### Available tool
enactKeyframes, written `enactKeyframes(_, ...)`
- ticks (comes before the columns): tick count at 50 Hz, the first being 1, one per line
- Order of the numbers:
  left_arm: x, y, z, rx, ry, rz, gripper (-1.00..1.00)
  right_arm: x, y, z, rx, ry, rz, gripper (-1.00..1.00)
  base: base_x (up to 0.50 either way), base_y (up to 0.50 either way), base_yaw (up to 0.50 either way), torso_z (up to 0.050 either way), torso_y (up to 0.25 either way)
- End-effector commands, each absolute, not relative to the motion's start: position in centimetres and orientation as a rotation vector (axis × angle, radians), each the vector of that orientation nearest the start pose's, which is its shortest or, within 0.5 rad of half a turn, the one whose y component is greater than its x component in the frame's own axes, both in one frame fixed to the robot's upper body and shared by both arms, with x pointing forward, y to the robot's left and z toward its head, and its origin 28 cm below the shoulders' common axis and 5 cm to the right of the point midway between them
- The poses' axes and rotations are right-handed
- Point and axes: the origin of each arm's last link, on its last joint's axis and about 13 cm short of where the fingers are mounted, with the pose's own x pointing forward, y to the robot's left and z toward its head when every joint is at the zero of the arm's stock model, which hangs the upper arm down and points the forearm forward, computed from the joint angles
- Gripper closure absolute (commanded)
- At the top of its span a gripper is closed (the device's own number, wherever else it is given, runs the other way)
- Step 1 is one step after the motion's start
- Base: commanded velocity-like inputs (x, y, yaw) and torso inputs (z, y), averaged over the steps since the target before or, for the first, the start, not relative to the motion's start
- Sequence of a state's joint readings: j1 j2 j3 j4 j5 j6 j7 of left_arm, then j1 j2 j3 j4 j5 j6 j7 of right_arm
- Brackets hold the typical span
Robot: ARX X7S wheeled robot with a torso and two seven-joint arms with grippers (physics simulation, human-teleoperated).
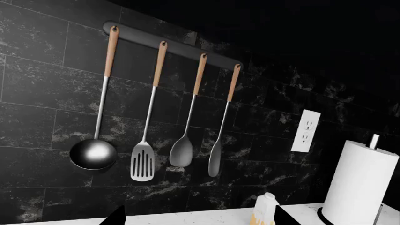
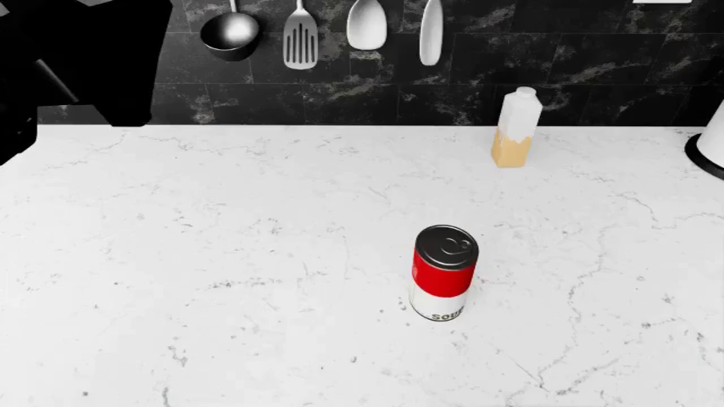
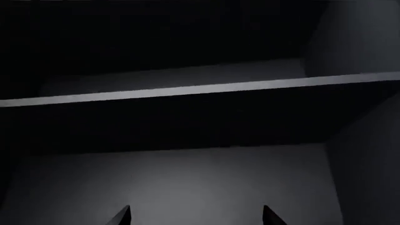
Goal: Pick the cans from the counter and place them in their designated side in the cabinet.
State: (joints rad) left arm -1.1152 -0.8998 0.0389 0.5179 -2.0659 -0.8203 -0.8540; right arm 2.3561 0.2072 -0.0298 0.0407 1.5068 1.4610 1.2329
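Red-and-white round soup can with a grey pull-tab lid (image 2: 443,273) stands upright near the middle of the broad white marble-look counter (image 2: 203,271), nothing touching it; the blue oblong tin is not in any view. Judged: rigid metal, moderately heavy if full, smooth label likely slick, so take it across the straight cylinder wall around mid-height, not by the lid rim. Open room all round the can; nearest neighbour is a white-and-tan carton-like bottle (image 2: 516,127) well apart by the black marbled backsplash (image 2: 588,59), with a white paper-towel roll on a dark base (image 1: 361,180) toward the counter's right edge. Steel ladle, slotted turner and spoons with wooden handles (image 1: 150,117) hang from a rail above. Left gripper (image 1: 196,216): only two dark fingertips show, spread apart with nothing between, released, facing the backsplash above the counter. Right gripper (image 3: 196,216): tips likewise parted and empty, pointing into a dim grey cabinet interior with a shelf edge (image 3: 200,89) overhead and a side wall near; tight room there
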Motion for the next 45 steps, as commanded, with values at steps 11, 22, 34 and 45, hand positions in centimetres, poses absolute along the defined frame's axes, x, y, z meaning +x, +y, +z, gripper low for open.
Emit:
enactKeyframes(11, 18.1, 26.9, 34.7, -0.28, -0.142, -0.417, -1.0, 7.1, -10.9, 48.8, -0.1, -0.495, 0.148, -1.0, 0.0, 0.0, 0.0, 0.0, 0.0)
enactKeyframes(22, 18.2, 26.8, 34.6, -0.285, -0.144, -0.421, -1.0, 5.9, -11.7, 46.1, -0.13, -0.473, 0.227, -1.0, 0.0, 0.0, 0.0, 0.0, 0.0)
enactKeyframes(34, 18.0, 26.7, 34.6, -0.288, -0.145, -0.421, -1.0, 5.5, -12.5, 43.3, -0.112, -0.404, 0.214, -1.0, 0.0, 0.0, 0.0, 0.0, 0.0)
enactKeyframes(45, 18.0, 26.7, 34.4, -0.294, -0.141, -0.425, -1.0, 5.5, -12.4, 41.5, -0.076, -0.242, 0.208, -1.0, 0.0, 0.0, 0.0, 0.0, 0.0)
